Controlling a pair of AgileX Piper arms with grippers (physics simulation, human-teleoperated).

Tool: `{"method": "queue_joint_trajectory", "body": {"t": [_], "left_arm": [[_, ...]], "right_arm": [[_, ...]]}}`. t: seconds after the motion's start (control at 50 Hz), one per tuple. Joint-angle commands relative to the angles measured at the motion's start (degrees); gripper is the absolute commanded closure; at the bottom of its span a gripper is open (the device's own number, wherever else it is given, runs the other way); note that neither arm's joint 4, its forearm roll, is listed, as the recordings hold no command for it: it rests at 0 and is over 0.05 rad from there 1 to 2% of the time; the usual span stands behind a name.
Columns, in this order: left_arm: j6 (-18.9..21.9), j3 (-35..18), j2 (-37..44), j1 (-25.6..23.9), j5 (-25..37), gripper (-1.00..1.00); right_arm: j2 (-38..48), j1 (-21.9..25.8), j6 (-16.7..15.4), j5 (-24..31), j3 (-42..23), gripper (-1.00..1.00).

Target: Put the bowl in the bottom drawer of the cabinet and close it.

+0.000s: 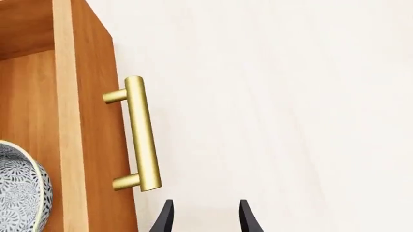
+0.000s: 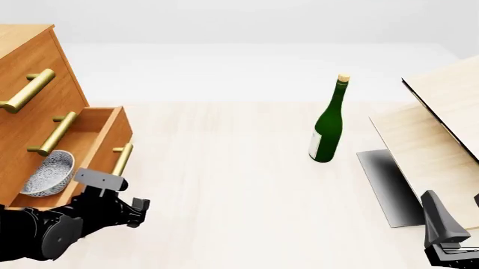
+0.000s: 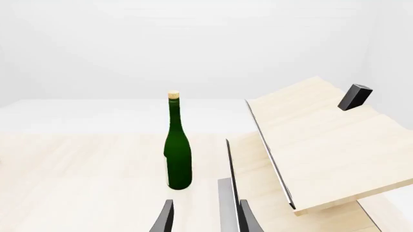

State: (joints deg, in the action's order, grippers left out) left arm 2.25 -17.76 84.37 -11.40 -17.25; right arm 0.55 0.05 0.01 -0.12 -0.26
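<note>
Step now: bowl (image 2: pixel 49 174) already inside the bottom drawer (image 2: pixel 105 134), leaning against its side; drawer open, so closing is the part left, by the look of it.
Drawer: pulled out from the cabinet (image 2: pixel 30 84), brass handle (image 1: pixel 142 134) on its front facing out over the worktop (image 2: pixel 239 185).
Left end effector (image 1: pixel 204 215): fingers apart, holding nothing, just beside the handle and the drawer front, not touching.
Right end effector (image 3: pixel 204 215): fingers apart, holding nothing, well apart from the cabinet, pointing toward the green bottle (image 3: pixel 177 145).
Next move: probably a push on the drawer front, straight toward the cabinet; care needed so the fingers miss the handle and the bowl stays put.
Worktop: pale wood, flat, smooth looking.
Room: plain white all around, no walls easy to make out.
Other things: green bottle standing upright near the middle; pale boards (image 2: pixel 441 129) tilted on the right side.
</note>
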Motion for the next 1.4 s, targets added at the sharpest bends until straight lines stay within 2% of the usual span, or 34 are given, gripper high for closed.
{"method": "queue_joint_trajectory", "body": {"t": [0.02, 0.74, 1.4], "left_arm": [[0.41, 0.56, -0.14, 3.46, -0.02, -1.0], [0.08, 1.63, -2.03, 9.4, 0.24, -1.0], [1.56, 1.96, -3.7, 15.45, 0.28, -1.0]], "right_arm": [[-0.05, -0.01, -0.01, 0.01, 0.02, -1.0], [-0.05, -0.01, 0.0, 0.01, 0.02, -1.0], [-0.05, -0.03, 0.0, 0.01, 0.02, -1.0]]}}
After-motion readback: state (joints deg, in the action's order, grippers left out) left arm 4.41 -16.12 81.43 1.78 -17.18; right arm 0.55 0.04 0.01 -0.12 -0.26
